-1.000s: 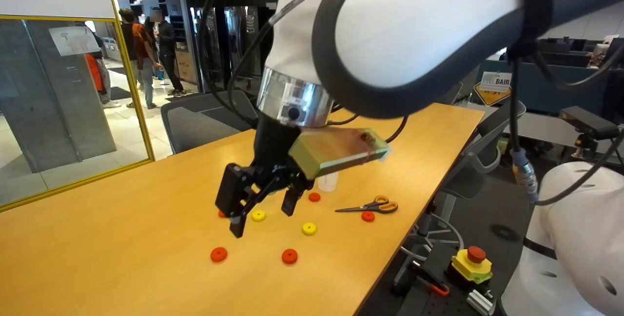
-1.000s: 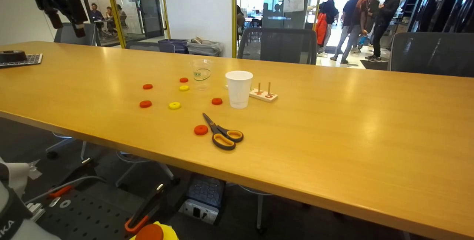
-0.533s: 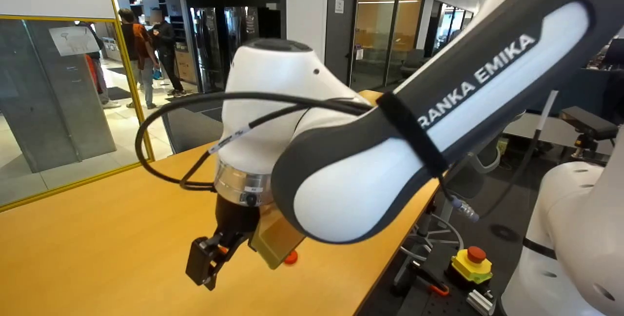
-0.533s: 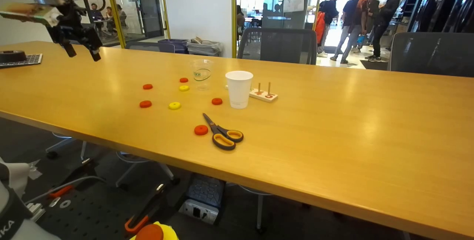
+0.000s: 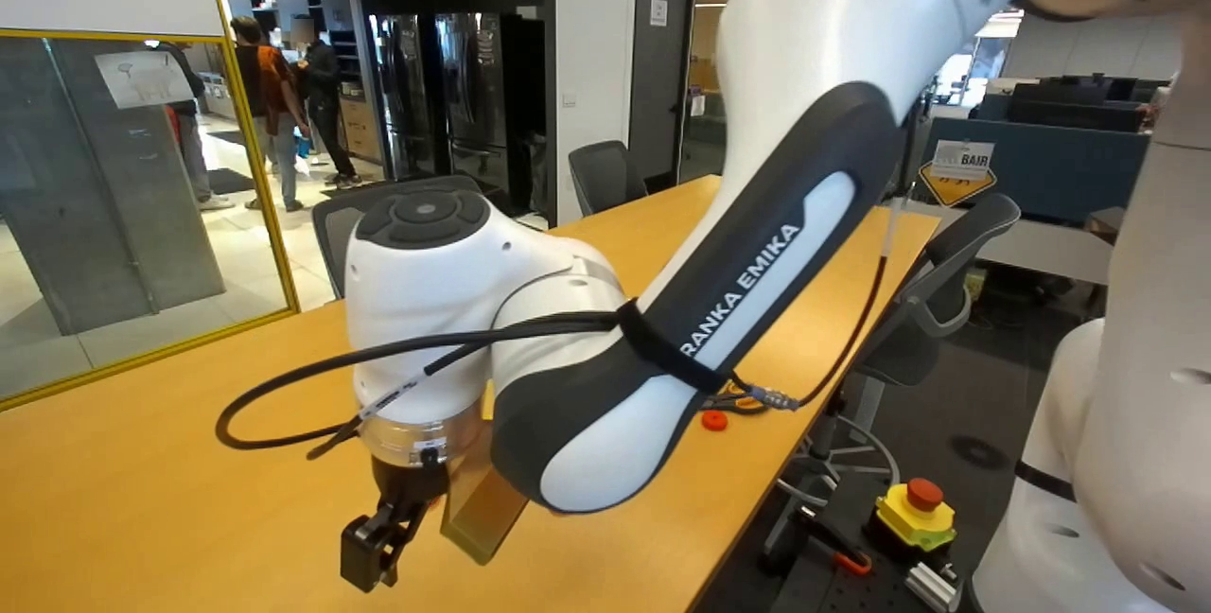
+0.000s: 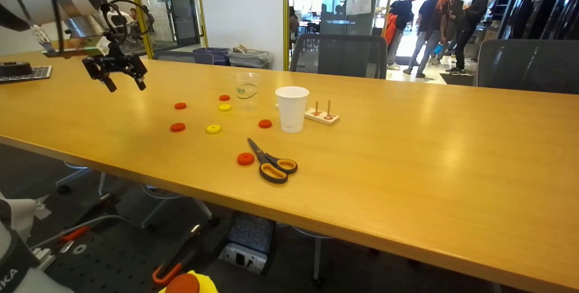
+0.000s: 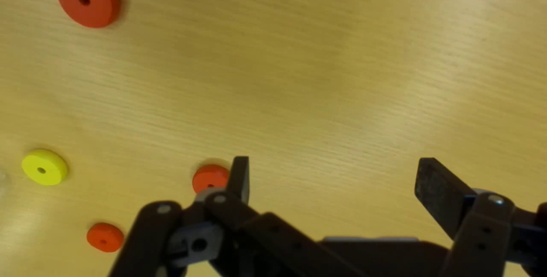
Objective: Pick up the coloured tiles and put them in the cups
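Several flat round tiles lie on the table. In an exterior view, there are red tiles (image 6: 180, 106) (image 6: 177, 127) (image 6: 265, 123) and yellow tiles (image 6: 213, 129) (image 6: 225, 108). Another red tile (image 6: 245, 158) lies beside the scissors. The white cup (image 6: 292, 110) and the clear cup (image 6: 247, 92) stand upright; the arm hides both in an exterior view where a red tile (image 5: 714, 420) shows. My gripper (image 6: 127, 86) is open and empty above the table, left of the tiles. In the wrist view the open gripper (image 7: 333, 174) has bare table between its fingers; a red tile (image 7: 209, 176) is partly hidden behind the left finger.
Orange-handled scissors (image 6: 272, 166) lie near the table's front edge. A small wooden peg board (image 6: 322, 115) sits behind the white cup. A keyboard (image 6: 41, 73) is at the far left. A red button on a yellow box (image 5: 916, 511) is off the table. Chairs stand around.
The gripper has come down closer to the table, moving rightward in one exterior picture and leftward in another. It stays open. The tiles, cups and scissors have not moved.
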Available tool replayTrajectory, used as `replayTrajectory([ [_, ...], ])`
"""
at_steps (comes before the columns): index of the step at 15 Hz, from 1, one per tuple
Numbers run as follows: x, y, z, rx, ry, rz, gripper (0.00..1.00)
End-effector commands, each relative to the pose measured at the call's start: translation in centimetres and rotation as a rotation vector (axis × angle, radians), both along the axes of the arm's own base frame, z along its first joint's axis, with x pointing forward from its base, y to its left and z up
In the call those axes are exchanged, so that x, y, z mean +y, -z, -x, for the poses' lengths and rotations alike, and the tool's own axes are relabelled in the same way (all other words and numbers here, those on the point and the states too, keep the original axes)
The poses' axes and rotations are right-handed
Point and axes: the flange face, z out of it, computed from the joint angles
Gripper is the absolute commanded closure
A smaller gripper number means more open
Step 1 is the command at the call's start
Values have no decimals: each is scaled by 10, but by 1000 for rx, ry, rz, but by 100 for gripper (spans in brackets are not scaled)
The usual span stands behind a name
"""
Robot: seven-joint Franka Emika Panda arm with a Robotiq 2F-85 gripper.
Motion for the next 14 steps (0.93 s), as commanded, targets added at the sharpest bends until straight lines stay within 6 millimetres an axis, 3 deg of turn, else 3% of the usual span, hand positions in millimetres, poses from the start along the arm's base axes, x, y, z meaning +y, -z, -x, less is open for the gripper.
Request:
replayTrajectory([
  [1,9,24,-48,1,14,26,0],
  [8,-8,56,-104,15,66,71,0],
  [14,-22,62,-125,54,117,86,0],
])
